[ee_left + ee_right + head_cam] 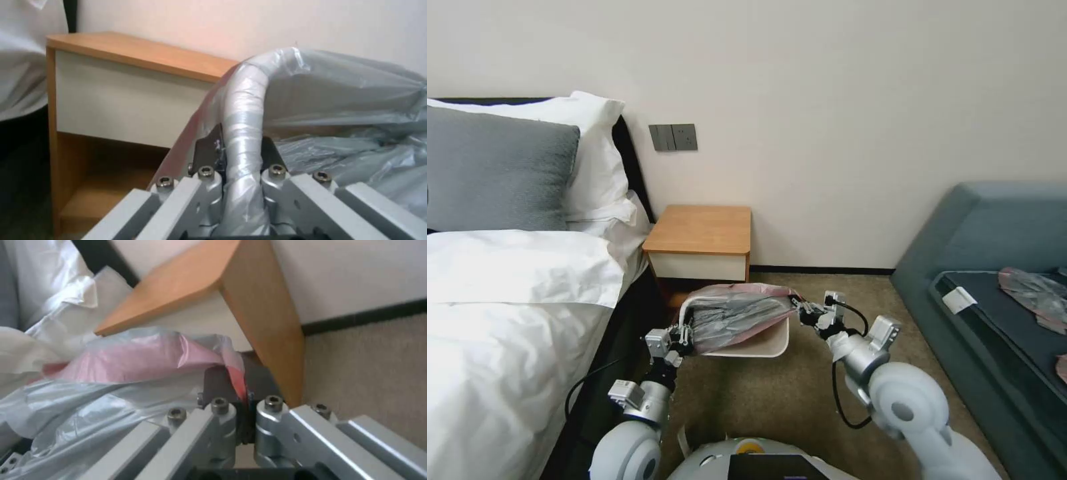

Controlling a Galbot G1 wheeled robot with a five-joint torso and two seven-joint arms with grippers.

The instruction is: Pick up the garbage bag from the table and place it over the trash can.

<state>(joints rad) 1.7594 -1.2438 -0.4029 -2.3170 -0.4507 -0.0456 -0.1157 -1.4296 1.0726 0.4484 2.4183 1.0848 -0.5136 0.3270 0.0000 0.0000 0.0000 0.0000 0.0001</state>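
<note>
We see the left gripper (686, 338) clamped over the trash can (760, 345) rim and the garbage bag (740, 313) covering it. The right gripper (802, 311) pinches the bag's pink edge across the bin. The nightstand (700, 230) stands just behind.

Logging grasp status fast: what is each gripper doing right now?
Left gripper: shut on the thin grey plastic garbage bag and cream bin rim.
Right gripper: shut on its pinkish edge.
</note>
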